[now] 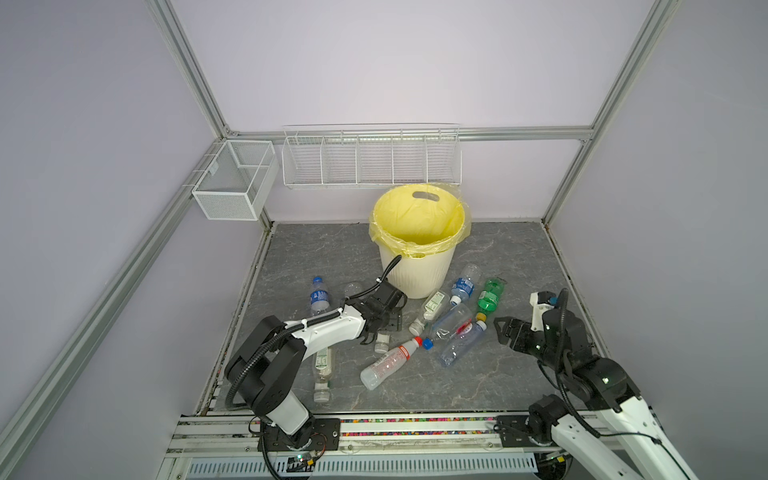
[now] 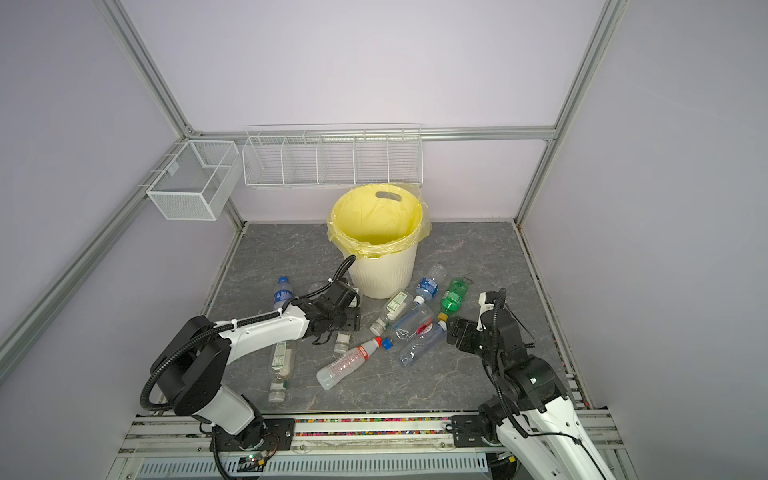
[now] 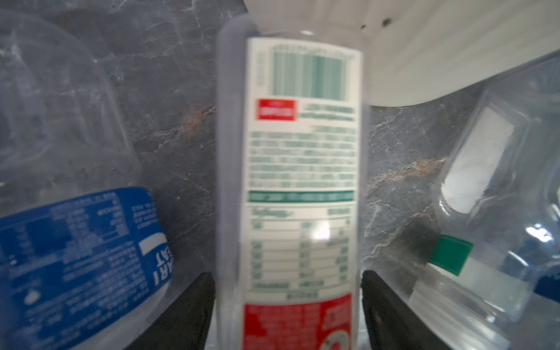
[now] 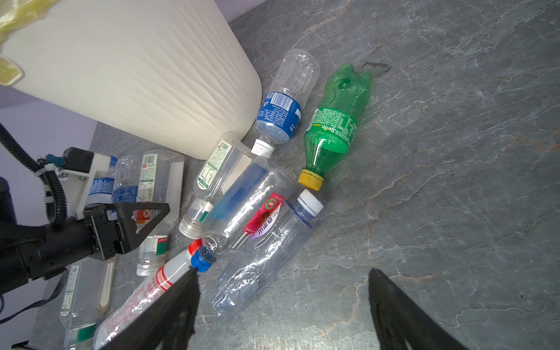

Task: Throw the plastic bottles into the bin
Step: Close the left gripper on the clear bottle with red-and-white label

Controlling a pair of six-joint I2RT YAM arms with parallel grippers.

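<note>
Bin [image 1: 419, 274], cream, ribbed, yellow-bag lined, is standing upright mid-bench toward the far edge. Bottles are all lying on their sides before it.
- Blue-labelled bottle [image 1: 319, 296] is lying toward the left edge.
- Green bottle [image 1: 488, 300], yellow-capped, is lying toward the right edge.
- Clear bottles [image 1: 451, 324] are lying nearly parallel beside it.
- Red-white labelled bottle [image 1: 388, 362] is lying nearer the front.
- Green-white labelled bottle [image 3: 300, 181] is lying just before the bin's base.
</note>
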